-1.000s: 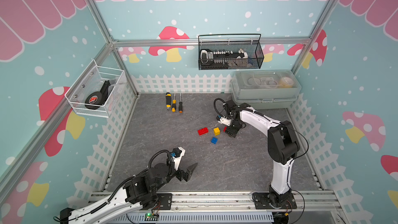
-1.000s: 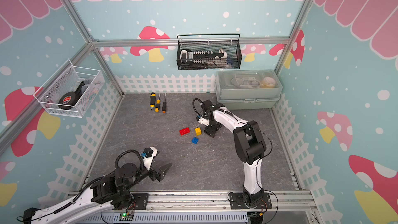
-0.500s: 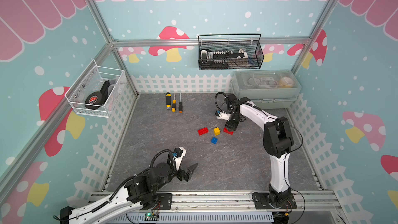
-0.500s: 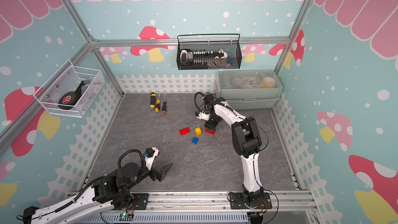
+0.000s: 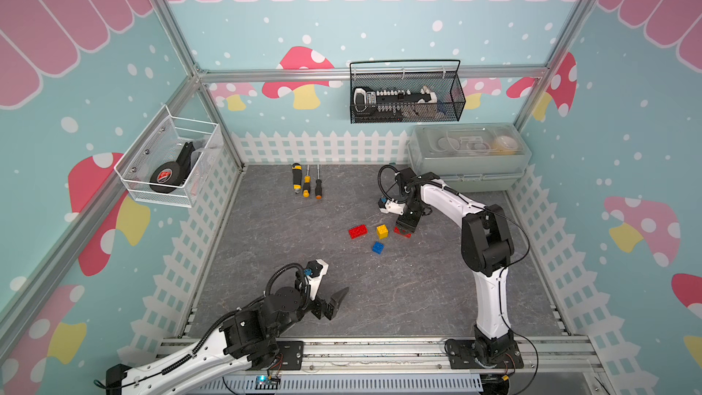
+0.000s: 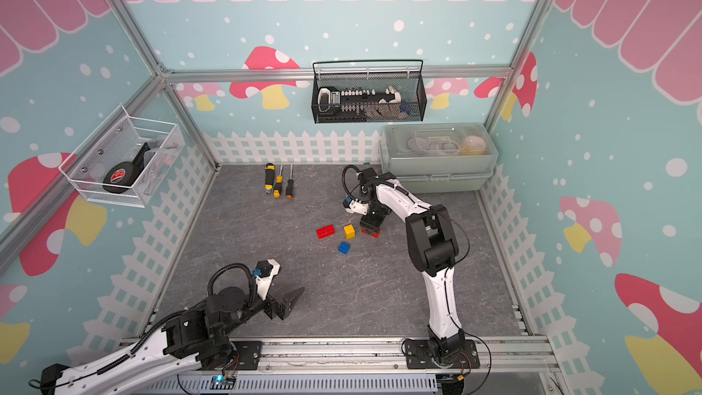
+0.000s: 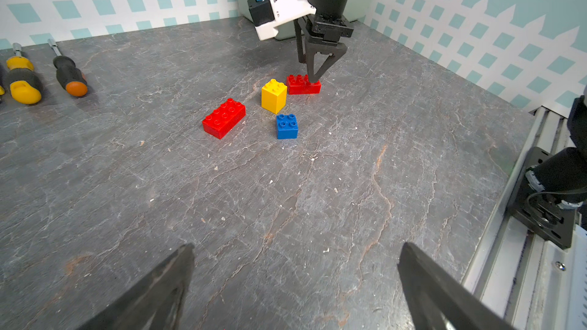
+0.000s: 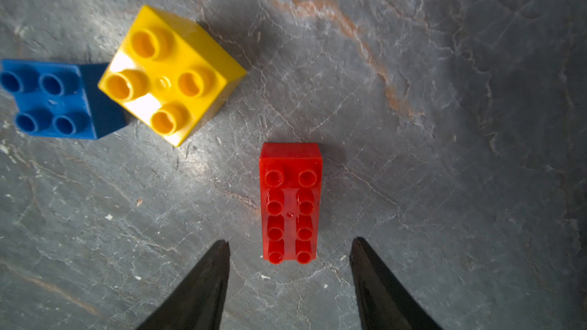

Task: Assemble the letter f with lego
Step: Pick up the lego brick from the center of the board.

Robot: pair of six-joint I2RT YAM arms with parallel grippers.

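The black tapered fingers (image 8: pixel 203 290) of the right gripper (image 8: pixel 290 242) stand apart, straddling one end of a glossy red eight-stud plastic brick (image 8: pixel 290 204) without touching it. The brick lies flat, studs up, on the veined grey stone-look tabletop (image 7: pixel 286 217). Near it sit a taller yellow four-stud cube brick (image 8: pixel 171 74), a blue four-stud square brick (image 8: pixel 47 100) and a second red oblong brick (image 7: pixel 224 118), all separate. The left gripper (image 7: pixel 297 246) hangs wide open and empty, well apart.

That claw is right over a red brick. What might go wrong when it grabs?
The right gripper straddles only one end of the red brick, not its middle, so the brick may swivel or tip when squeezed. The yellow brick stands close beside it, not touching; a swinging red brick could knock it toward the blue brick.
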